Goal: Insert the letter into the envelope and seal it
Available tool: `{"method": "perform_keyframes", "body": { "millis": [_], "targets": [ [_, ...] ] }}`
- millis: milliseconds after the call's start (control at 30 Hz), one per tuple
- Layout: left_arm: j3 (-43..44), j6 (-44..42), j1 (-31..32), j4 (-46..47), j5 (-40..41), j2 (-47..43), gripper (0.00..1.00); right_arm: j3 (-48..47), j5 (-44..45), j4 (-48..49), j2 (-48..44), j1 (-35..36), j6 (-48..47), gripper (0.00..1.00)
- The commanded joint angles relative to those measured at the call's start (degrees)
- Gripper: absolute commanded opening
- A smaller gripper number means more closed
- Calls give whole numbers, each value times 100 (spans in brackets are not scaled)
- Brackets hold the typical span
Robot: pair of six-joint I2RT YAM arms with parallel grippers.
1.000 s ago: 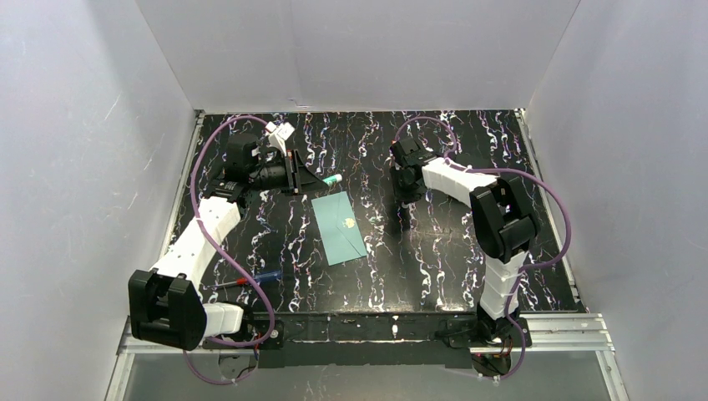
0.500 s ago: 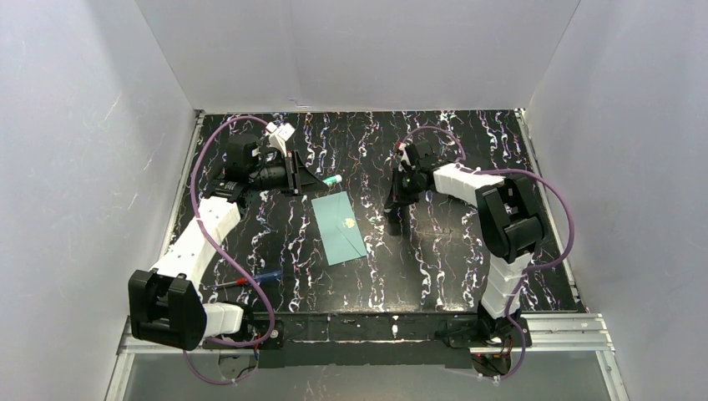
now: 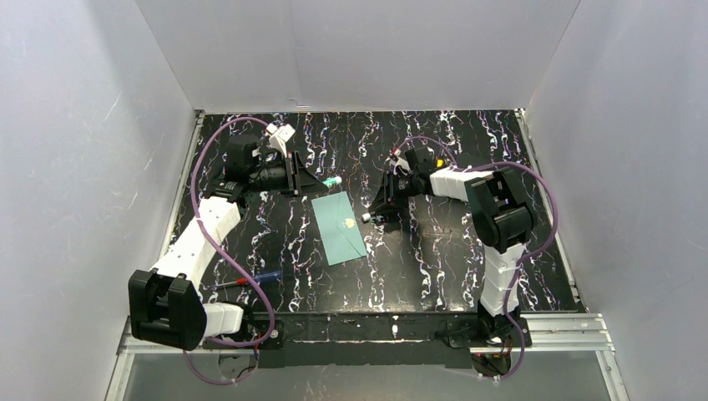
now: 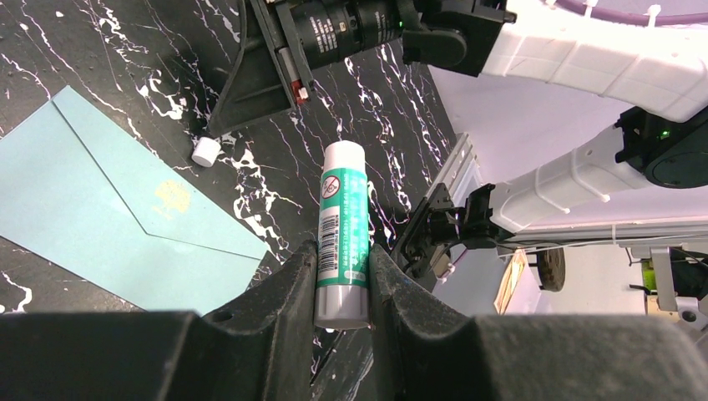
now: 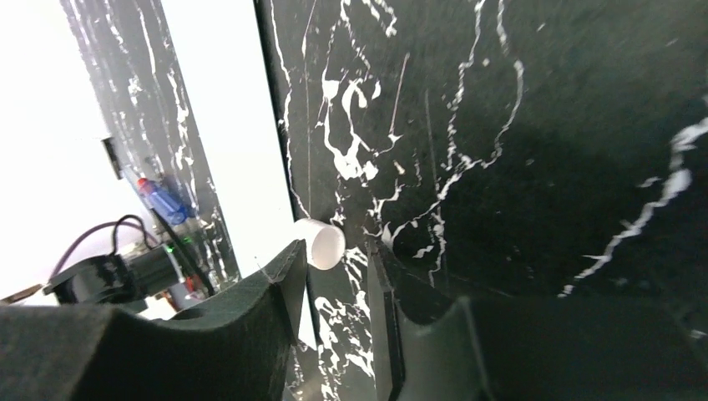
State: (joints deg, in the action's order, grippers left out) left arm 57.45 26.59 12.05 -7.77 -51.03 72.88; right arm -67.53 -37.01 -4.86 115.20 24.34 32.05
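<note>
The teal envelope (image 3: pixel 338 227) lies flat at mid-table, flap down, gold seal (image 3: pixel 346 223) on it; it also shows in the left wrist view (image 4: pixel 100 200). The tan letter is not in view. My left gripper (image 3: pixel 321 181) hovers behind the envelope, shut on a green-and-white glue stick (image 4: pixel 344 242). My right gripper (image 3: pixel 373 214) is low at the envelope's right edge, jaws narrowly apart. A small white cap (image 3: pixel 366 217) lies on the table just beyond its tips (image 5: pixel 321 245), not clamped; it also shows in the left wrist view (image 4: pixel 204 151).
A red-and-blue screwdriver (image 3: pixel 250 281) lies near the front left. White walls (image 3: pixel 100 167) enclose the black marbled table (image 3: pixel 434 259) on three sides. A metal rail (image 3: pixel 551 322) runs along the near edge.
My right gripper swung left to the envelope's right edge. The white cap now shows on the table at its tips. The left arm has not moved.
</note>
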Motion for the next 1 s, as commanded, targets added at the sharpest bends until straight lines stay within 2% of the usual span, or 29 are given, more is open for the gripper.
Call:
{"method": "perform_keyframes", "body": {
  "millis": [0,233,333,433,567,733,967],
  "targets": [
    [42,-86,-28,-67,-114,-56,0,-394,707,-781,77,-78,-599,41],
    [44,-129,-28,-117,42,-113,0,-368,1105,-770,-413,53,-794,42],
    [28,-158,-28,-164,334,-210,0,-435,1669,-782,-824,324,-1043,45],
    [27,-177,-28,-330,814,-300,0,-574,2594,-886,-1181,715,-1363,50],
    [28,-244,-28,-647,1480,-332,0,-848,2966,-1287,-1308,1253,-2689,51],
    [119,-190,-88,-1299,2339,-304,0,-1528,2785,-2748,-926,1724,-5036,53],
    [167,223,-431,-2031,3198,-203,0,-2121,3420,-3614,-550,2080,-6354,54]
  ]
}}
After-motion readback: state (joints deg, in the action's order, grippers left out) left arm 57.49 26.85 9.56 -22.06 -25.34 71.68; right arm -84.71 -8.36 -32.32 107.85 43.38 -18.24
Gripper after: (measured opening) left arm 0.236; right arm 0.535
